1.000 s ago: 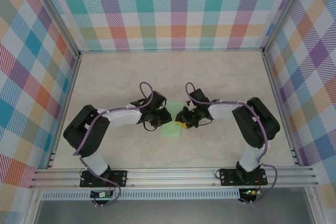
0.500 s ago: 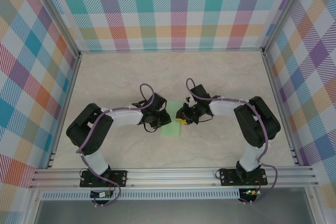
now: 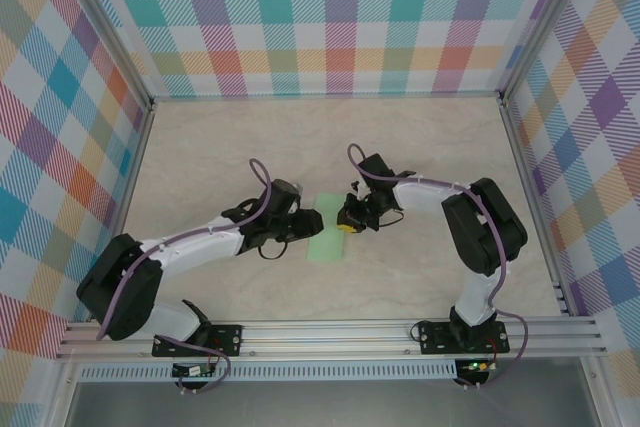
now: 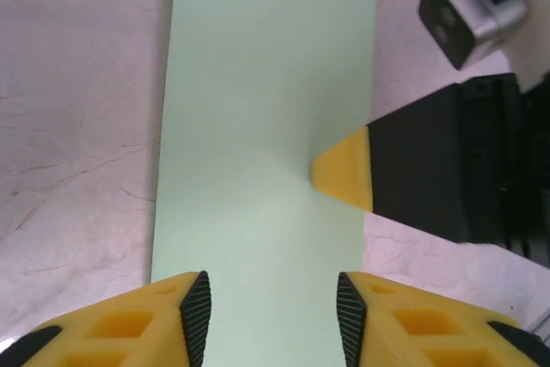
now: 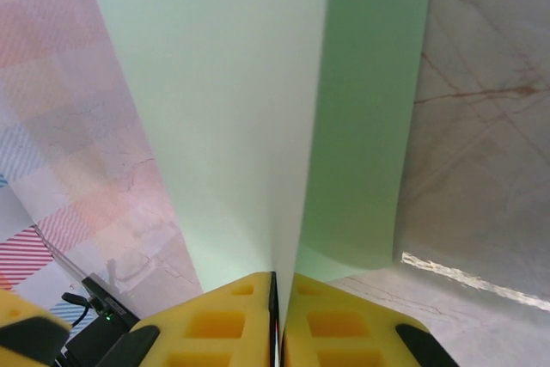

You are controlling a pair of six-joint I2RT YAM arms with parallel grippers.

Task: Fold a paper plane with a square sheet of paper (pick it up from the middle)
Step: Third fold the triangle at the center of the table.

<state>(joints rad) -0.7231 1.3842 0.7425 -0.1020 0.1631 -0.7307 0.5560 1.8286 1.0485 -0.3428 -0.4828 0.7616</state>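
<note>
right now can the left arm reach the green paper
Probably yes: the left fingers sit open at one end of the green paper, and the right fingers pinch only its side edge.

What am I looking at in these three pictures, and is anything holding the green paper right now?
Two robot arms are bolted at the near edge of a table. The wide picture comes from a fixed camera above and behind them. The other two come from a camera on each wrist, looking out past that arm's own yellow fingers. A sheet of green paper lies between the arms. The left gripper is open, with its fingers apart over one end of the paper. The right gripper is shut on the paper's edge. In its own view, one layer seems to be lifted off the table.
</note>
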